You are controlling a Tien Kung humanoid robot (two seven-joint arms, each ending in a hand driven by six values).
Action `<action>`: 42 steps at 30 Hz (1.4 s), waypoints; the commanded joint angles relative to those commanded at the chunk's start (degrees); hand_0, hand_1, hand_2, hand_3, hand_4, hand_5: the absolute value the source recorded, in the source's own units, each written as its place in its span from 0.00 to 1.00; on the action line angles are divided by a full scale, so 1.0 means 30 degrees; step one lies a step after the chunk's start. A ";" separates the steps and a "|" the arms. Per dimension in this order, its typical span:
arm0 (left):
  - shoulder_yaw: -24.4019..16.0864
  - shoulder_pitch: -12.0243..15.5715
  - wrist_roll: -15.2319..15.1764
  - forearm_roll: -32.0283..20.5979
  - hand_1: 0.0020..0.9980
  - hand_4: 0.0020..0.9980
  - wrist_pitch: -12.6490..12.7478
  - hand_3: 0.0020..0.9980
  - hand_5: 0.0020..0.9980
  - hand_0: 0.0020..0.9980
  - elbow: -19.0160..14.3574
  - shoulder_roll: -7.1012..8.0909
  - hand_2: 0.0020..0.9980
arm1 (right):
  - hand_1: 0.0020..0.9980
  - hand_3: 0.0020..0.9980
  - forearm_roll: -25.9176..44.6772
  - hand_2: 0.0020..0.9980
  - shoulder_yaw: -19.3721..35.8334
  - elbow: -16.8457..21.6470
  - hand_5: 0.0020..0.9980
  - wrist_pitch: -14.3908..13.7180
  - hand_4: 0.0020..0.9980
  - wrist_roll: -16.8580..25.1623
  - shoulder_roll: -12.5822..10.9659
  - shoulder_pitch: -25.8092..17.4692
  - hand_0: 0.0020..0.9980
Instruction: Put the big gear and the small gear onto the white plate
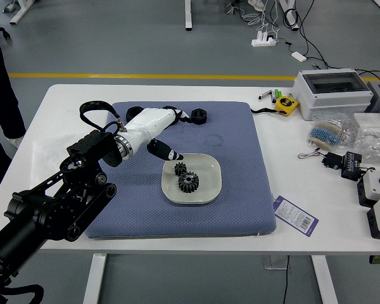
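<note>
Hovering wide open and apparently empty, the left hand [151, 126] is at eleven o'clock from the white plate [206, 168] holding the small gear [180, 169] beside the big gear [189, 182].

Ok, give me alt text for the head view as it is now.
Two black gears, one big and one small, lie on a white plate on a blue mat. The robot's left hand, fingers spread and holding nothing, hovers beyond the plate, toward the mat's far-left part.
</note>
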 joint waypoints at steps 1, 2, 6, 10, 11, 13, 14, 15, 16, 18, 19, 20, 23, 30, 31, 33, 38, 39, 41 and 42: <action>-0.0420 0.0185 -0.0023 -0.0530 0.77 1.00 0.0178 0.80 0.25 0.72 -0.0019 -0.0061 0.82 | 0.66 0.57 0.0003 0.73 -0.0002 -0.0002 0.68 0.0003 0.84 0.0002 0.0002 -0.0004 0.65; -0.1009 0.0619 -0.0070 -0.1352 0.77 1.00 0.0568 0.80 0.25 0.72 -0.0064 -0.0148 0.82 | 0.66 0.57 0.0021 0.73 -0.0008 -0.0004 0.68 0.0010 0.84 0.0009 0.0005 -0.0015 0.65; -0.2497 0.1710 -0.0187 -0.4174 0.68 0.97 0.1205 0.78 0.28 0.66 -0.0482 -0.0277 0.74 | 0.66 0.57 -0.0041 0.73 0.0009 -0.0015 0.68 0.0025 0.84 -0.0013 0.0012 -0.0037 0.65; -0.4069 0.3021 -0.0245 -0.6963 0.68 0.97 0.1586 0.78 0.28 0.66 -0.1207 -0.0536 0.74 | 0.66 0.57 -0.0049 0.73 0.0007 -0.0026 0.68 0.0051 0.84 -0.0009 0.0012 -0.0060 0.65; -0.4476 0.3383 -0.0175 -0.7832 0.65 0.93 0.1559 0.73 0.25 0.63 -0.1405 -0.0661 0.72 | 0.66 0.57 -0.0044 0.73 0.0002 -0.0029 0.68 0.0060 0.84 -0.0004 0.0011 -0.0067 0.65; -0.4943 0.3878 -0.0060 -0.9322 0.65 0.93 0.1504 0.73 0.25 0.63 -0.1609 -0.0791 0.72 | 0.66 0.57 -0.0045 0.73 0.0002 -0.0032 0.68 0.0069 0.84 -0.0002 0.0013 -0.0078 0.65; -0.5178 0.4169 0.0168 -1.0066 0.65 0.93 0.1327 0.73 0.25 0.63 -0.1768 -0.0879 0.72 | 0.66 0.57 -0.0029 0.73 -0.0007 -0.0035 0.68 0.0076 0.84 0.0005 0.0014 -0.0089 0.65; -0.5419 0.4545 0.0478 -1.0935 0.65 0.93 0.1107 0.73 0.25 0.63 -0.1979 -0.0953 0.72 | 0.66 0.57 0.0002 0.73 -0.0023 -0.0038 0.68 0.0082 0.84 0.0017 0.0019 -0.0106 0.65; -0.5545 0.4803 0.0684 -1.1804 0.65 0.93 0.0974 0.73 0.25 0.63 -0.2116 -0.0984 0.72 | 0.66 0.57 0.0025 0.73 -0.0035 -0.0039 0.68 0.0086 0.84 0.0026 0.0024 -0.0120 0.65; -0.5706 0.5179 0.1024 -1.3418 0.64 0.91 0.0769 0.68 0.26 0.63 -0.2365 -0.1006 0.69 | 0.66 0.57 0.0028 0.73 -0.0037 -0.0043 0.68 0.0089 0.84 0.0026 0.0031 -0.0146 0.65; -0.5777 0.5420 0.1294 -1.4163 0.64 0.91 0.0650 0.68 0.26 0.63 -0.2543 -0.1022 0.69 | 0.66 0.57 0.0016 0.73 -0.0029 -0.0045 0.68 0.0089 0.84 0.0021 0.0039 -0.0167 0.65; -0.5819 0.5582 0.1489 -1.5032 0.64 0.91 0.0575 0.68 0.26 0.63 -0.2660 -0.1022 0.69 | 0.66 0.57 0.0007 0.73 -0.0023 -0.0046 0.68 0.0090 0.84 0.0017 0.0044 -0.0181 0.65; -0.6033 0.6041 0.2138 -1.7391 0.64 0.91 0.0221 0.67 0.29 0.63 -0.3131 -0.1022 0.69 | 0.66 0.58 -0.0075 0.73 0.0008 -0.0049 0.68 0.0086 0.84 -0.0011 0.0067 -0.0239 0.65; -0.6750 0.6791 0.1757 -1.9793 0.63 0.91 -0.0004 0.67 0.30 0.62 -0.4350 -0.1022 0.68 | 0.66 0.57 -0.0218 0.73 0.0079 -0.0050 0.68 0.0080 0.84 -0.0058 0.0102 -0.0373 0.65; -0.6883 0.6885 0.1653 -1.9834 0.63 0.91 -0.0011 0.67 0.30 0.62 -0.4450 -0.1022 0.68 | 0.66 0.57 -0.0224 0.73 0.0081 -0.0050 0.68 0.0077 0.84 -0.0060 0.0106 -0.0388 0.65; -0.7123 0.7092 0.1331 -1.9972 0.63 0.91 0.0070 0.67 0.30 0.62 -0.4588 -0.1022 0.68 | 0.66 0.57 -0.0197 0.73 0.0075 -0.0048 0.68 0.0072 0.84 -0.0051 0.0114 -0.0421 0.65; -0.7501 0.7550 0.0103 -2.0580 0.63 0.91 0.0566 0.66 0.31 0.62 -0.4696 -0.1022 0.69 | 0.66 0.57 -0.0107 0.73 0.0040 -0.0047 0.68 0.0059 0.84 -0.0019 0.0129 -0.0464 0.65; -0.7582 0.7634 -0.0085 -2.0624 0.63 0.91 0.0617 0.66 0.31 0.62 -0.4716 -0.1022 0.69 | 0.66 0.57 -0.0121 0.73 0.0045 -0.0046 0.68 0.0059 0.84 -0.0023 0.0132 -0.0471 0.65; -0.7723 0.7766 -0.0240 -2.0605 0.63 0.90 0.0603 0.66 0.32 0.62 -0.4754 -0.1022 0.69 | 0.66 0.57 -0.0130 0.73 0.0042 -0.0046 0.68 0.0062 0.84 -0.0022 0.0135 -0.0479 0.65; -0.7789 0.7826 -0.0251 -2.0525 0.63 0.90 0.0563 0.66 0.32 0.62 -0.4773 -0.1022 0.69 | 0.66 0.57 -0.0132 0.73 0.0044 -0.0046 0.68 0.0064 0.84 -0.0020 0.0136 -0.0480 0.65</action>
